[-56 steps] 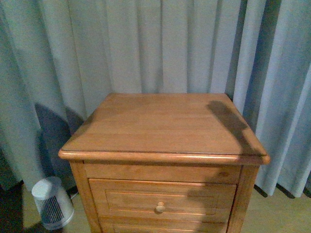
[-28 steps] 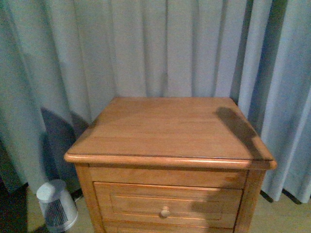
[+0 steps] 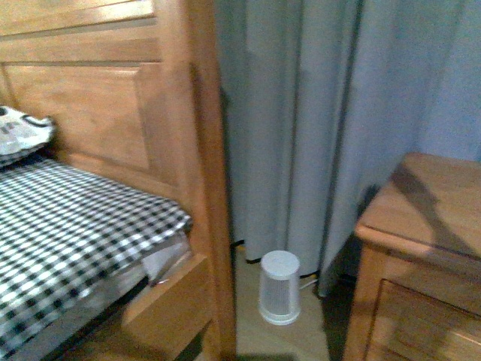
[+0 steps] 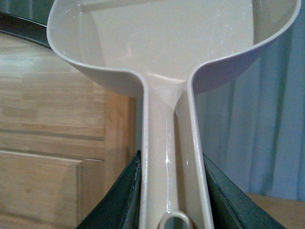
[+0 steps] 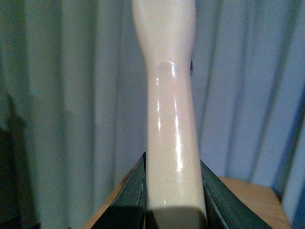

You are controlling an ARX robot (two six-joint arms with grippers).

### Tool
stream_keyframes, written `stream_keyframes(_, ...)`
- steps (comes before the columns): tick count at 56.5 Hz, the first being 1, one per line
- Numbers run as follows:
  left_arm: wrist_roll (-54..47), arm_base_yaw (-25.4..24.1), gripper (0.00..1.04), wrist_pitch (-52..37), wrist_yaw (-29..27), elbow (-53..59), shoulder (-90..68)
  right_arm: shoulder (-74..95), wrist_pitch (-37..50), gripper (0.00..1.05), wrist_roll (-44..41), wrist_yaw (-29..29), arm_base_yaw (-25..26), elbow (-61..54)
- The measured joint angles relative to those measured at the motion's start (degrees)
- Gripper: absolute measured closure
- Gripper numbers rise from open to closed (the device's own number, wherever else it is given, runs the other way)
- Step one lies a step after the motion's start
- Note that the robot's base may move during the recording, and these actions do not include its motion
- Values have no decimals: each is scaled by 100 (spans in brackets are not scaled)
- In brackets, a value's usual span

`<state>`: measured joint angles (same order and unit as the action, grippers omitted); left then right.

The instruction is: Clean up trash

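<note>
Since the trash shows in none of my views, I judge I'm at the searching step, left gripper (image 4: 171,191) clamped on the dustpan (image 4: 167,47) and right gripper (image 5: 174,191) clamped on a cream handle (image 5: 170,119), so next I'd scan the bed (image 3: 75,218) and floor (image 3: 282,344).

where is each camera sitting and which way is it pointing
Front view: on the robot's body, facing the bed, headboard, curtain, a white floor unit and the nightstand; no arm shows.
Left wrist view: on the left arm, looking along the dustpan gripped by the left claw, dark fingers flanking its handle.
Right wrist view: on the right arm, looking along a cream handle in the right claw.
Shared: the curtain appears in all three.
</note>
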<state>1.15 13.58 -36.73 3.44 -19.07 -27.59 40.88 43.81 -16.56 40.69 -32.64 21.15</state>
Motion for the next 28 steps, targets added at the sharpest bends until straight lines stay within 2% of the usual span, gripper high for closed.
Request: stream_keyframes(28,2,0,76,0,-11,15,15,-2,0,84,-2,2,-2,-2)
